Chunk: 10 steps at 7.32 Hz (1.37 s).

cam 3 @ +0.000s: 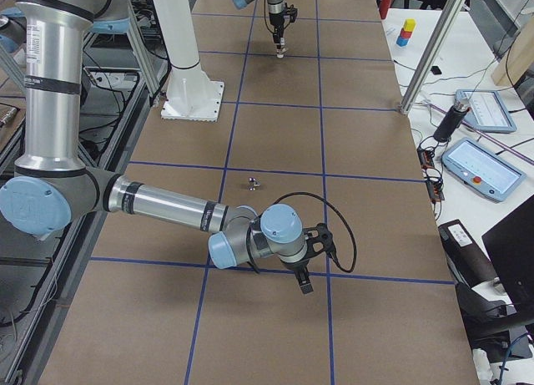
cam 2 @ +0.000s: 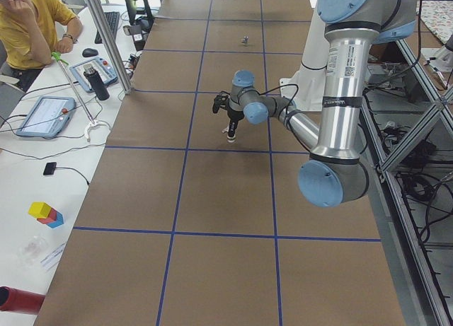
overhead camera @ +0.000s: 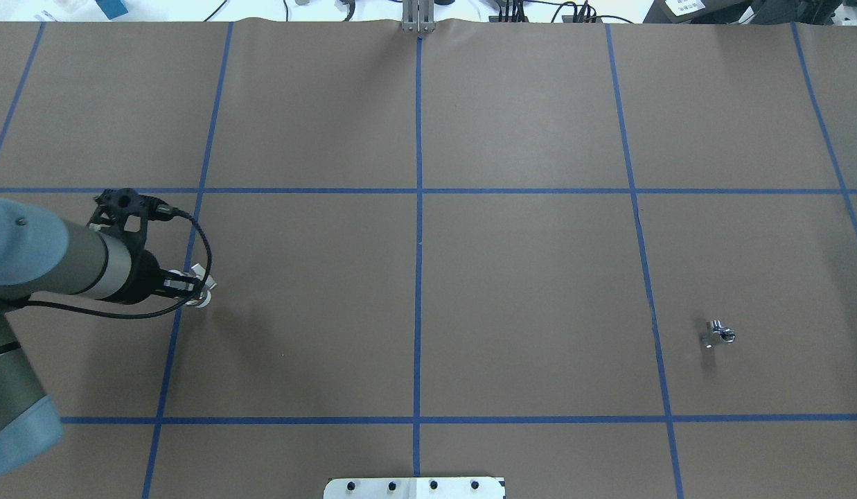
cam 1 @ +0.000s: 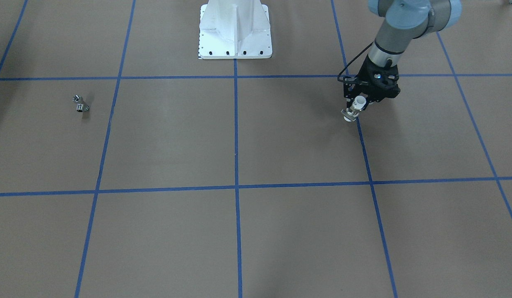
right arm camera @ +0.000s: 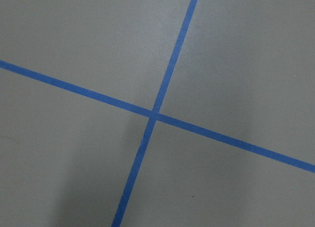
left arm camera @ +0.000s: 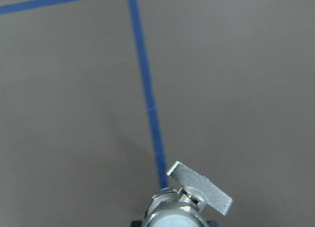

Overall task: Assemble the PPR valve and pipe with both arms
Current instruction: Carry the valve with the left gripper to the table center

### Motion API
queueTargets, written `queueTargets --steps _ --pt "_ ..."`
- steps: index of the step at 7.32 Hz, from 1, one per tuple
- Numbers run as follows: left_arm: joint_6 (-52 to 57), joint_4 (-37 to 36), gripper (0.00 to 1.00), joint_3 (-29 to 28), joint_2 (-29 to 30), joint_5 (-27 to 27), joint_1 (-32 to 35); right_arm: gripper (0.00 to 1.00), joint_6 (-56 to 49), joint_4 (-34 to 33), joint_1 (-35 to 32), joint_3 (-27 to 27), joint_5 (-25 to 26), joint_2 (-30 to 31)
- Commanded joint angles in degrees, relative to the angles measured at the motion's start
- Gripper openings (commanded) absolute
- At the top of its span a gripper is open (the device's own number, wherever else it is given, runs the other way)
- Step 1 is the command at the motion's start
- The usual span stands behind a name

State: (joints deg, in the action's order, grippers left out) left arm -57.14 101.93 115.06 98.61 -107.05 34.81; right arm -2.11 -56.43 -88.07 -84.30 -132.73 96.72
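The PPR valve (cam 1: 353,111), with white ends, a grey-metal middle and a flat tab handle, is held tilted in my left gripper (cam 1: 356,106), which is shut on it low over the table by a blue tape line. It also shows in the overhead view (overhead camera: 201,288) and close up in the left wrist view (left arm camera: 189,200). The pipe (cam 1: 80,103), a small shiny silver fitting, lies alone on the table far to the other side; it also shows in the overhead view (overhead camera: 718,335). My right gripper (cam 3: 305,283) shows at the top edge of the exterior left view and in the exterior right view, near a tape crossing; I cannot tell whether it is open or shut.
The white pedestal base (cam 1: 235,31) stands at the robot's edge of the brown, blue-taped table (cam 1: 239,145). Tablets, a bottle and an operator (cam 2: 32,25) are on the side bench beyond the table's far edge.
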Motion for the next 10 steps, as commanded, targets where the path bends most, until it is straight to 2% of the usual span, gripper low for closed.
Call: queueTargets --steps 1,2,3,5,8,10 --pt "-7.08 -11.98 0.00 -3.86 15.41 0.09 -0.88 1.00 0.00 0.10 0.00 0.11 -0.07 0.22" --pt "-13.89 -12.36 0.00 -5.79 18.34 0.44 -3.24 1.00 0.00 0.10 0.00 0.11 0.02 0.22" --pt "-24.05 -12.19 0.00 -10.42 24.55 4.01 -5.61 1.00 0.00 0.10 0.00 0.11 -0.07 0.22" --pt "-33.51 -12.01 0.00 -22.29 36.34 4.74 -6.77 1.00 0.00 0.10 0.00 0.11 0.02 0.22" --pt "-35.84 -11.93 0.00 -27.41 40.51 6.24 -7.04 1.00 0.00 0.01 0.00 0.11 0.02 0.22" --pt "-37.69 -11.93 0.04 -33.39 45.33 6.24 -7.56 1.00 0.00 0.01 0.00 0.02 -0.07 0.22"
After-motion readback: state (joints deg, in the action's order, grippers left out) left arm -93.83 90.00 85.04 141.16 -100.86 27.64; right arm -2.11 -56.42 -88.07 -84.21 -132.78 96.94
